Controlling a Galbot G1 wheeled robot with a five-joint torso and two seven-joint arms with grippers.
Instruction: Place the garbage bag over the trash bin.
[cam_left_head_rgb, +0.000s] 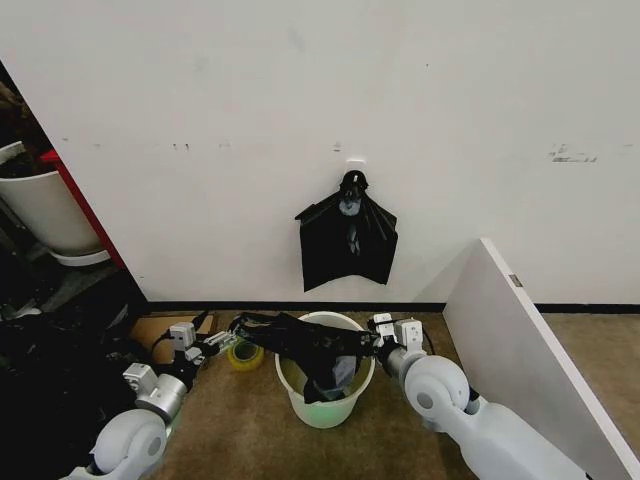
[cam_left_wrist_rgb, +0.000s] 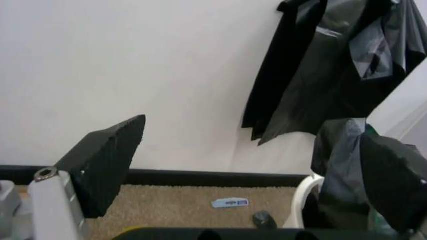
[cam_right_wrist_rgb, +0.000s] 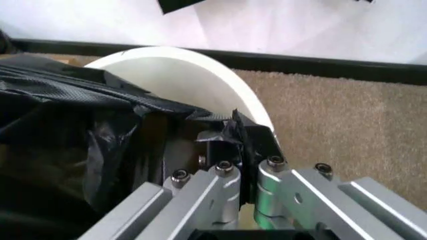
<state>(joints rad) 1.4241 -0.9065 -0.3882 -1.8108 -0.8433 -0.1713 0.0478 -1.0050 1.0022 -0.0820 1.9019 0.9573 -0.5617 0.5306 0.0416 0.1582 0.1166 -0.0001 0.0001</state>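
Pinching the garbage bag (cam_right_wrist_rgb: 100, 115) at the trash bin (cam_right_wrist_rgb: 193, 70) rim, right end effector (cam_right_wrist_rgb: 233, 145) is clamped tight. Head cam: bag drapes across bin; left end effector (cam_left_head_rgb: 222, 340) is open.

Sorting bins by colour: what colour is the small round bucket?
Cream-white plastic bucket, clearest in the head view.
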